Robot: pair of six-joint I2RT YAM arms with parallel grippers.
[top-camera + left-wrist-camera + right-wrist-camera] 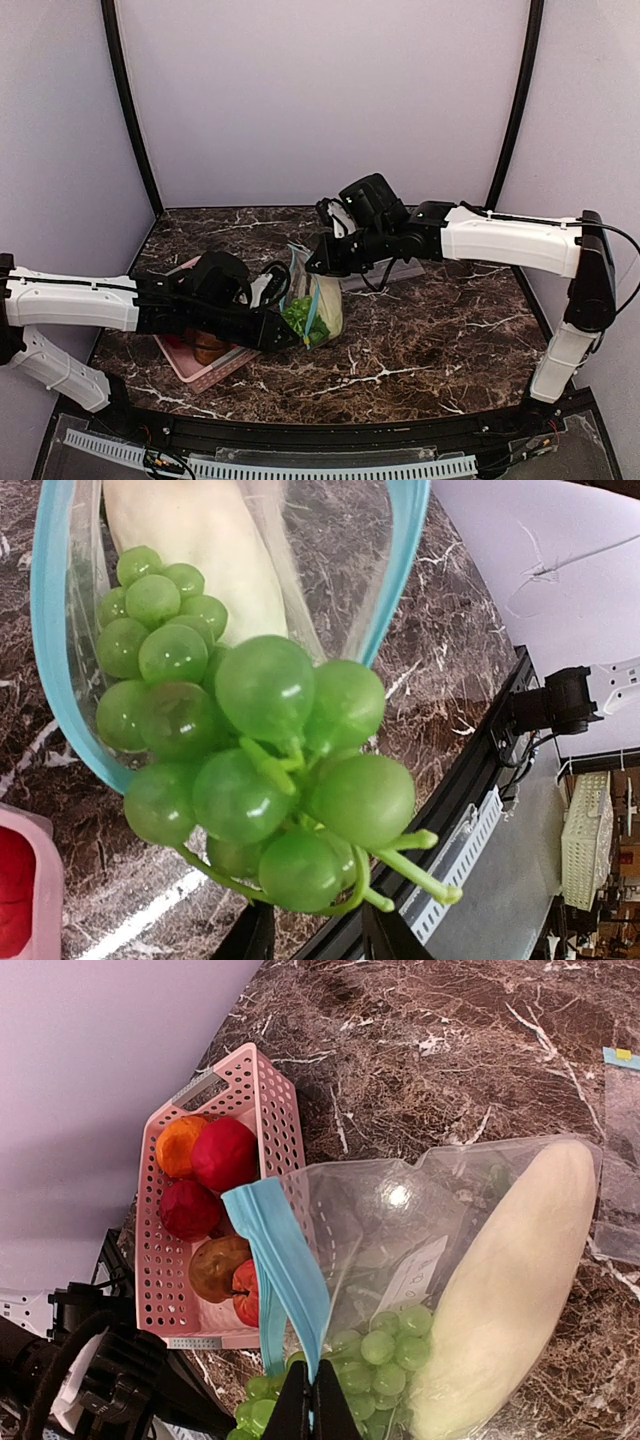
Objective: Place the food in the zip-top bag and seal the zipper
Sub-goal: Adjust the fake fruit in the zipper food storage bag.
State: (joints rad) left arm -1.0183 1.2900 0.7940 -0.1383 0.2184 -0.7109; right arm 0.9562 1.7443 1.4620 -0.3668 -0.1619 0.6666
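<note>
Light was soft and even. A white glint sat on the clear plastic zip-top bag (400, 1220), small highlights dotted the glossy green toy grape cluster (250, 770), slightly soft up close, and shadows on the dark marbled tabletop (440, 330) were faint.

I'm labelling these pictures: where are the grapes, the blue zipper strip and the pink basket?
grapes (265, 690), left wrist view, on a front grape.
blue zipper strip (290, 1270), right wrist view, midway along the strip.
pink basket (280, 1120), right wrist view, on its perforated side wall.
</note>
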